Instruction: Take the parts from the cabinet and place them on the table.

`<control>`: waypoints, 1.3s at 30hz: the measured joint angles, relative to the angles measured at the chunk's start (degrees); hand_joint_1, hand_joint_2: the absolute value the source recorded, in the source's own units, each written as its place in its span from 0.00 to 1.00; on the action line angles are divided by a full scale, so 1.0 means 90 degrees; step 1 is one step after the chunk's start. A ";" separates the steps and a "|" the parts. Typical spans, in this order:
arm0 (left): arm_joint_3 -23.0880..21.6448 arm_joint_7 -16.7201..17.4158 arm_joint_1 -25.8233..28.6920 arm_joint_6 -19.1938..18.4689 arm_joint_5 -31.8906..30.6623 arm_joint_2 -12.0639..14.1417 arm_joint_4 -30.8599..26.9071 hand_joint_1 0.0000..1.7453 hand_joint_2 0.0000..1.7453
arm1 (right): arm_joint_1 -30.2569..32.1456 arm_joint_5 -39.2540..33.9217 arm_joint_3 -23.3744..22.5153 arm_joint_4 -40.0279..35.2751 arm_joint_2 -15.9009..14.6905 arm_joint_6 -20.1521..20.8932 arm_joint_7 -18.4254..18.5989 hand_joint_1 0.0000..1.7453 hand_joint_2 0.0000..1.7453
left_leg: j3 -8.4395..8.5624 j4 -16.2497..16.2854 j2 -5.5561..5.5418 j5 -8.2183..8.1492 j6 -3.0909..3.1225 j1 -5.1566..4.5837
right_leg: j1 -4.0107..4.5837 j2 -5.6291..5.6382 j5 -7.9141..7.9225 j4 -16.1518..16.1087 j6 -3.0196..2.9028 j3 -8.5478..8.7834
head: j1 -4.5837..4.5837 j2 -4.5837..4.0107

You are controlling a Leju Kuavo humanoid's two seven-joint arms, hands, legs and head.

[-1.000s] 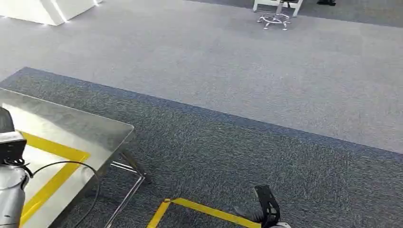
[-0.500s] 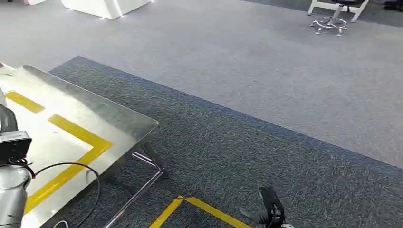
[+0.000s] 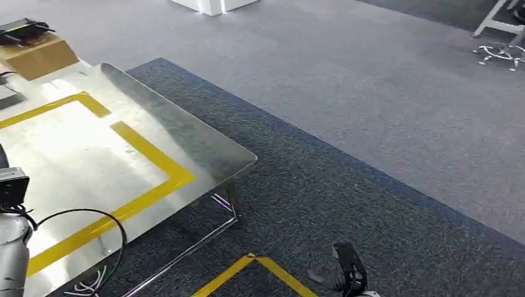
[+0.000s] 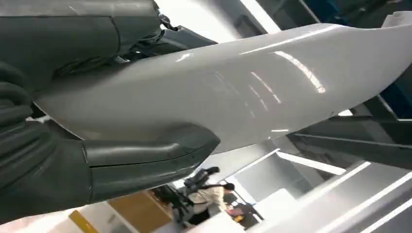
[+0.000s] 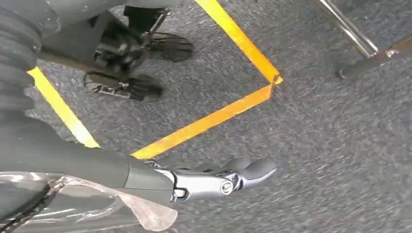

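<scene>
Camera panned, table nearer | left hand grips white part

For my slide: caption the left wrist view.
Left hand grips a glossy white part.

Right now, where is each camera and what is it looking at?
Head: high up, looking down at table and carpet; left arm, right hand show.
Left wrist: behind left hand, facing the white part it grips.
Right wrist: behind the right hand, facing carpet.
Head and right wrist share the floor tape.
</scene>
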 joint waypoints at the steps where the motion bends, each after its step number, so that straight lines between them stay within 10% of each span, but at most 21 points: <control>1: 0.0000 -0.0002 -0.0001 0.0000 -0.0017 -0.0022 0.0000 1.00 1.00 | 0.0018 0.0000 0.0000 0.0002 0.0000 0.0000 0.0002 0.00 1.00 | -0.0002 0.0000 -0.0077 -0.0002 0.0016 0.0008 | -0.0012 0.0122 -0.0244 0.0559 0.0018 -0.0283 | 0.0029 0.0000; 4: 0.0034 -0.0007 0.0034 -0.0002 -0.0070 -0.0048 0.0002 1.00 1.00 | 0.0054 0.0007 0.0000 0.0002 -0.0005 -0.0002 0.0012 0.00 1.00 | -0.0004 0.0006 -0.0356 -0.0006 0.0019 0.0009 | -0.0017 0.0182 -0.0447 0.1587 0.0042 -0.0938 | 0.0029 0.0000; 7: 0.0092 -0.0007 0.0027 -0.0002 -0.0080 -0.0058 0.0002 1.00 1.00 | 0.0037 0.0010 0.0000 0.0000 -0.0005 -0.0005 0.0019 0.00 1.00 | 0.0009 0.0034 -0.0638 -0.0024 -0.0014 0.0036 | -0.0048 0.0320 0.0463 0.0215 0.0026 -0.0413 | 0.0034 0.0000; 9: 0.0095 -0.0005 0.0002 0.0000 -0.0078 -0.0070 0.0005 1.00 1.00 | 0.0034 0.0010 0.0000 0.0002 -0.0005 -0.0002 0.0024 0.00 1.00 | -0.0052 0.0115 -0.0794 -0.0052 -0.0091 0.0017 | -0.0125 0.0809 0.0530 -0.0427 0.0018 -0.0107 | 0.0024 0.0000; 13: 0.0148 0.0024 0.0016 -0.0002 -0.0102 -0.0053 0.0010 1.00 1.00 | 0.0016 0.0017 0.0000 0.0002 0.0015 -0.0002 0.0046 0.00 1.00 | -0.0114 0.0057 -0.1112 0.0019 -0.0275 0.0074 | -0.0116 0.0504 0.0564 -0.0470 -0.0122 -0.0037 | 0.0031 0.0000; 16: 0.0197 0.0053 -0.0066 0.0000 -0.0143 -0.0058 0.0017 1.00 1.00 | 0.0019 0.0024 -0.0002 0.0002 0.0015 -0.0003 0.0049 0.00 1.00 | -0.0522 0.0969 -0.0251 -0.0526 -0.0337 0.0041 | -0.0086 0.0244 0.0559 -0.0509 -0.0238 0.0021 | -0.0041 0.0000; 19: 0.0204 0.0061 -0.0038 0.0000 -0.0155 -0.0075 0.0039 1.00 1.00 | 0.0049 0.0029 -0.0002 0.0002 0.0015 -0.0002 0.0056 0.00 1.00 | -0.1054 0.2087 -0.0120 -0.0869 -0.0377 0.0074 | -0.0064 -0.0035 0.0523 -0.0504 -0.0258 0.0030 | -0.0049 0.0000; 22: 0.0223 0.0061 -0.0061 0.0000 -0.0165 -0.0080 0.0046 1.00 1.00 | 0.0037 0.0034 -0.0002 0.0002 0.0017 0.0000 0.0058 0.00 1.00 | -0.0397 0.0861 0.0021 -0.0160 -0.0341 0.0061 | -0.0055 -0.0295 0.0467 -0.0504 -0.0232 0.0107 | -0.0051 0.0000; 24: 0.0226 0.0061 -0.0133 -0.0002 -0.0158 -0.0080 0.0049 1.00 1.00 | 0.0032 0.0036 -0.0002 0.0002 0.0017 0.0000 0.0058 0.00 1.00 | 0.0027 0.0097 0.0515 -0.0078 -0.0271 -0.0075 | 0.0019 -0.0444 0.0402 -0.0488 -0.0166 0.0156 | -0.0053 0.0000; 28: 0.0253 0.0068 -0.0150 0.0000 -0.0141 -0.0087 0.0054 1.00 1.00 | 0.0005 0.0041 -0.0002 0.0000 0.0017 0.0010 0.0073 0.00 1.00 | -0.0027 0.0047 0.0178 -0.0061 -0.0118 -0.0048 | 0.0042 -0.0758 0.0333 -0.0508 -0.0043 0.0225 | -0.0046 0.0000; 30: 0.0255 0.0068 -0.0194 0.0000 -0.0141 -0.0094 0.0056 1.00 1.00 | -0.0016 0.0039 -0.0002 -0.0002 0.0015 0.0010 0.0078 0.00 1.00 | -0.0003 0.0016 0.0047 -0.0025 -0.0041 0.0021 | -0.0023 -0.0035 0.0095 -0.0179 0.0031 0.0056 | -0.0022 0.0000; 34: 0.0253 0.0068 -0.0204 -0.0002 -0.0141 -0.0158 0.0073 1.00 1.00 | 0.0050 0.0039 -0.0002 0.0000 0.0007 0.0010 0.0090 0.00 1.00 | -0.0023 0.0021 -0.0310 -0.0026 -0.0010 0.0029 | -0.0030 0.0183 -0.0543 0.1619 0.0088 -0.0926 | 0.0007 0.0000; 37: 0.0253 0.0068 -0.0206 -0.0002 -0.0141 -0.0175 0.0078 1.00 1.00 | 0.0037 0.0039 -0.0002 0.0000 0.0007 0.0010 0.0090 0.00 1.00 | -0.0011 0.0040 -0.0590 -0.0033 -0.0026 0.0040 | -0.0049 0.0275 0.0264 0.0552 0.0054 -0.0546 | 0.0007 0.0000; 39: 0.0253 0.0068 -0.0213 -0.0002 -0.0141 -0.0192 0.0080 1.00 1.00 | 0.0031 0.0039 0.0000 0.0002 0.0000 0.0010 0.0087 0.00 1.00 | -0.0043 0.0084 -0.0756 -0.0057 -0.0086 0.0028 | -0.0112 0.0836 0.0509 -0.0315 0.0013 -0.0140 | 0.0002 0.0000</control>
